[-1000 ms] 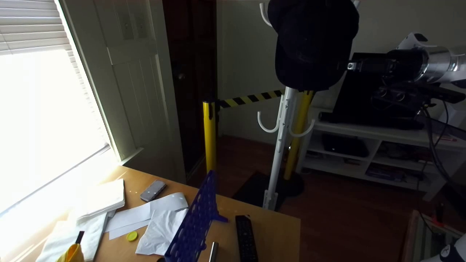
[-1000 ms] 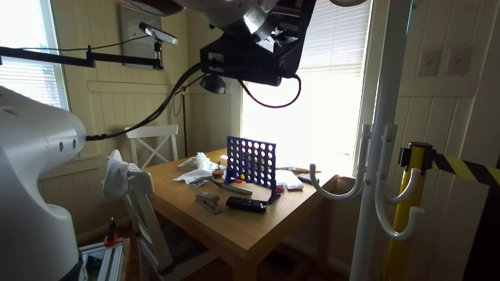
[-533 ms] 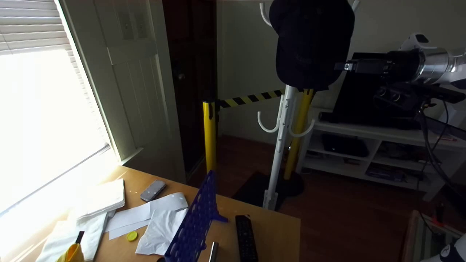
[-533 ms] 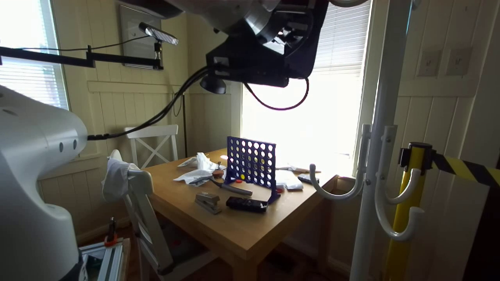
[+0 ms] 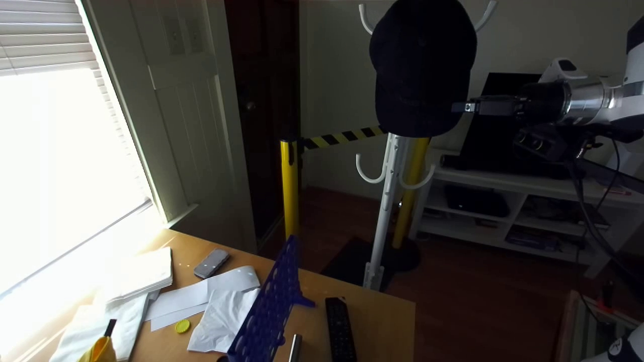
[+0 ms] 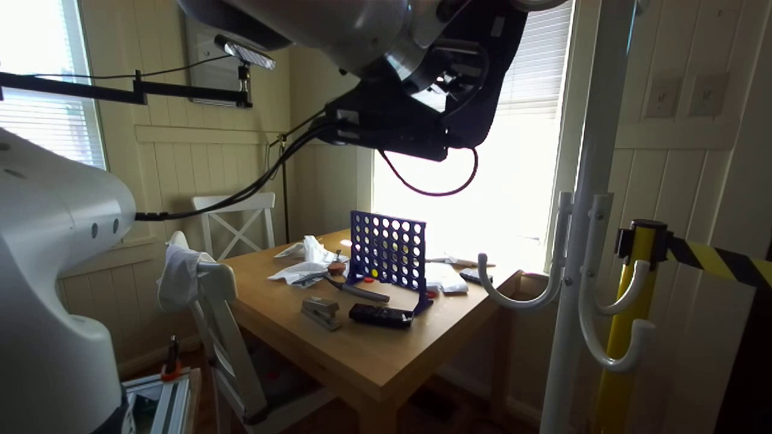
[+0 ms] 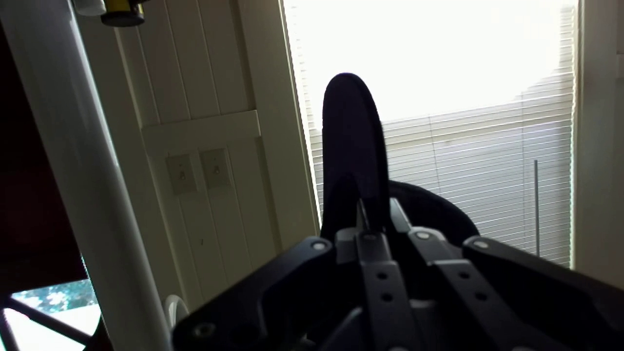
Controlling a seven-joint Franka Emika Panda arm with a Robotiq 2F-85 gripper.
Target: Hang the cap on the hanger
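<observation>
The black cap (image 5: 422, 70) hangs crown up in an exterior view, in front of the upper pole of the white hanger (image 5: 386, 201). It covers much of the hanger's top; upper hook arms (image 5: 485, 16) show at both sides. My gripper (image 5: 459, 107) reaches in from the right and is shut on the cap's lower edge. In the wrist view, the gripper (image 7: 380, 214) pinches the cap (image 7: 348, 141) between its fingers, and the hanger pole (image 7: 87, 161) stands apart on the left. In an exterior view, the hanger's lower hooks (image 6: 518, 301) show; the fingertips do not.
Yellow posts (image 5: 289, 186) with striped tape (image 5: 347, 137) stand beside and behind the hanger. A wooden table (image 6: 374, 361) holds a blue game frame (image 6: 389, 247), a remote (image 6: 381, 315) and papers. A white shelf unit (image 5: 503, 176) is behind the arm.
In the exterior views, the arm, gripper and cap have moved towards the hanger's pole and lower. The cap uncovers more of the right upper hook. The grip on it stays.
</observation>
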